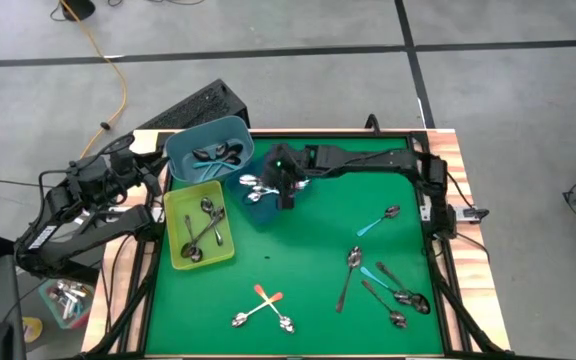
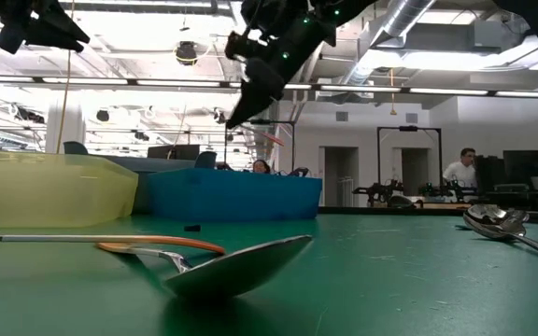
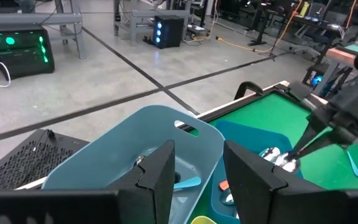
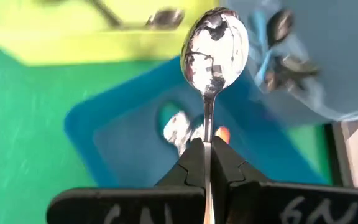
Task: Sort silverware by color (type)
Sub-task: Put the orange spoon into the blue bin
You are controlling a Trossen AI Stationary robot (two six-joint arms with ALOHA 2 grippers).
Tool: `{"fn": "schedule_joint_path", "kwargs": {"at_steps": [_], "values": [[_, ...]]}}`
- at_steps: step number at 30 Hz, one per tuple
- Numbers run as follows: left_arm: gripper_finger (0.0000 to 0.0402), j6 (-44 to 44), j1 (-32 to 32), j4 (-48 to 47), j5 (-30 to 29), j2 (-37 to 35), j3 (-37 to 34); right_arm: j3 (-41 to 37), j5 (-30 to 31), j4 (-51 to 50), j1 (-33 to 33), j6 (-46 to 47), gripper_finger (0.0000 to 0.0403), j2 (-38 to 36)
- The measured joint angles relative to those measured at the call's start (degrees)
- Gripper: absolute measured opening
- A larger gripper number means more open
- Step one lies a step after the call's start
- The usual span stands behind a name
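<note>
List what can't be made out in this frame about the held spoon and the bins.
- Spoon in the right gripper: handle colour hidden by the shut fingers, right wrist view.
- Dark blue bin: contents covered by the gripper, high view; blurred in the wrist view.
- Yellow bin: contents hidden behind its wall, low view.
- Left gripper: waits near the light blue bin.

The left gripper [image 3: 197, 171] hung with its jaws parted over a light blue bin [image 3: 148, 134] near the green table's [image 3: 272, 124] corner, teal-handled spoon [image 3: 188, 182] inside. Farther off, the right gripper [image 3: 306, 146] pinched a shiny spoon [image 3: 277, 157] above a darker blue tray [image 3: 253, 140].
</note>
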Motion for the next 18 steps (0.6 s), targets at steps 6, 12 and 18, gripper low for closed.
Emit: {"fn": "schedule_joint_path", "kwargs": {"at_steps": [6,12,18], "values": [[0.0122,-0.7,0.0,0.0,0.0,0.0,0.0,0.2,-4.6,1.2,-2.7,0.2,0.0011,-2.0],[0.0122,-0.7,0.0,0.0,0.0,0.0,0.0,-3.4,-11.6,5.6,-4.0,1.1,0.0011,-3.1],[0.0122,-0.7,0.0,-0.1,0.0,0.0,0.0,-14.9,-12.1,16.3,-4.5,3.8,0.0011,-7.2]]}}
